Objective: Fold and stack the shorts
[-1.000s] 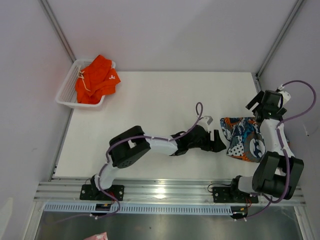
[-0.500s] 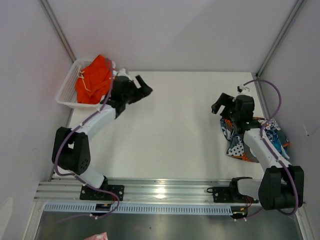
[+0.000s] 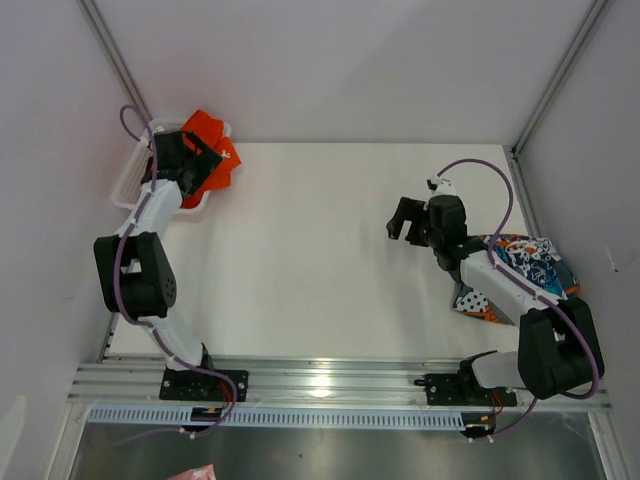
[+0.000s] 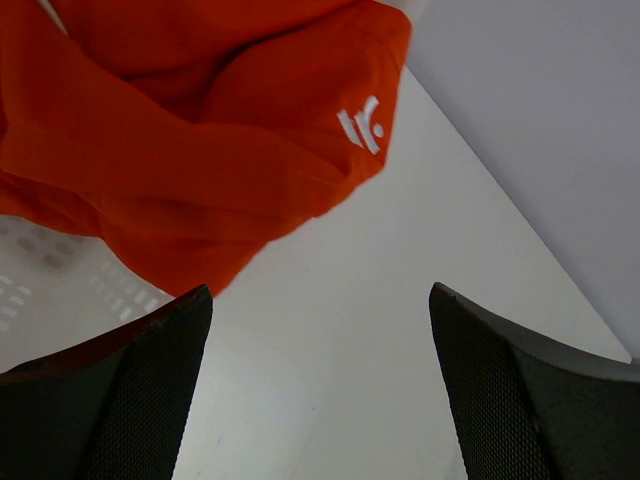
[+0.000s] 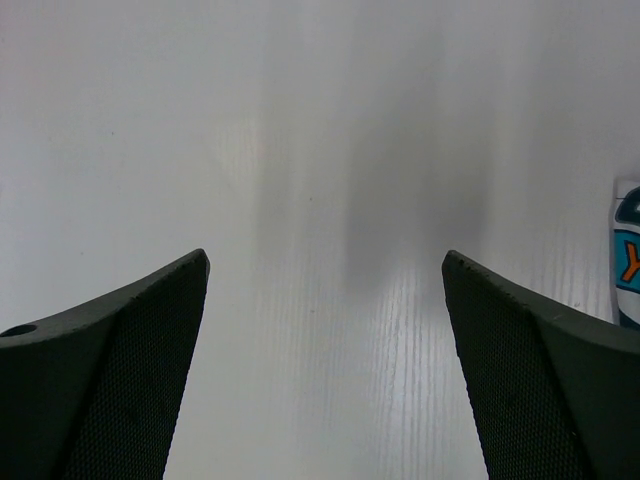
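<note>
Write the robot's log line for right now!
left end effector: open, by orange shorts | right end effector: open, above table | print shorts: right side

Left pincer (image 4: 318,292) spread wide; orange shorts (image 4: 180,150) just ahead, overhanging basket (image 4: 60,270).

- The top view looks steeply down from above and behind the arm bases, far enough off to take in the whole table (image 3: 320,250) and both arms.
- The left wrist view looks out close past the left gripper (image 4: 318,290) at the orange shorts (image 4: 180,130); the top view shows them far left.
- The right wrist view faces the tabletop from close by, past the right gripper (image 5: 325,255). It shares a sliver of the printed shorts (image 5: 628,255) with the top view.
</note>
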Robot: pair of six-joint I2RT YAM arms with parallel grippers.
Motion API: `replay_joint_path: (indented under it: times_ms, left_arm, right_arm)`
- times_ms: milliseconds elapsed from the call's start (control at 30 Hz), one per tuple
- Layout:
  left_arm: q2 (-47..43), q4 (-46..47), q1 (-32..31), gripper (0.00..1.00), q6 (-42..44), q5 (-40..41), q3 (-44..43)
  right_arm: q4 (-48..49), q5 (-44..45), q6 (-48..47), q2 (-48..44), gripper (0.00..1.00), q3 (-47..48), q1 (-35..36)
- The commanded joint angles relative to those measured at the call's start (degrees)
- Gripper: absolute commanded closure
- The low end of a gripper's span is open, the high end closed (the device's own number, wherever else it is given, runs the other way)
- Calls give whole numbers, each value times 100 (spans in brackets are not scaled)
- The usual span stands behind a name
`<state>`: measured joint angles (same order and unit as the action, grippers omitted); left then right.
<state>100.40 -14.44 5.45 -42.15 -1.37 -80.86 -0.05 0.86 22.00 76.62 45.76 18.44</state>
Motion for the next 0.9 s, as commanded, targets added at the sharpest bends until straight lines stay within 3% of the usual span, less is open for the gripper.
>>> replay_joint_path:
  times_ms: [0,300,400,500,567,600,800,867]
  left_arm:
    - [330,-182,263,10,-398,-39,-378]
    - [1674,-419,509,14,-1032,690,-1502]
    - [2131,-481,501,32,-1137,515,-1942]
    - [2020,-244,545,78,-1251,584,-1829]
    - [1818,-112,545,85,-1252,768,-1758]
    - [1703,-121,545,94,-1165,1013,-1766]
    - [956,-165,545,100,-979,1551,-1960]
    - [544,456,510,100,-848,1386,-1620]
  right_arm:
    - [357,248,-29,64,0,-14,99]
    - [559,318,-12,29,0,-172,160]
    - [612,362,6,2,0,-225,160]
    - [664,362,24,-15,0,-304,204]
    - [691,371,33,2,1,-348,222]
    - [700,388,24,28,0,-374,239]
    - [752,379,33,64,1,-375,301]
    - [814,388,33,46,1,-392,318]
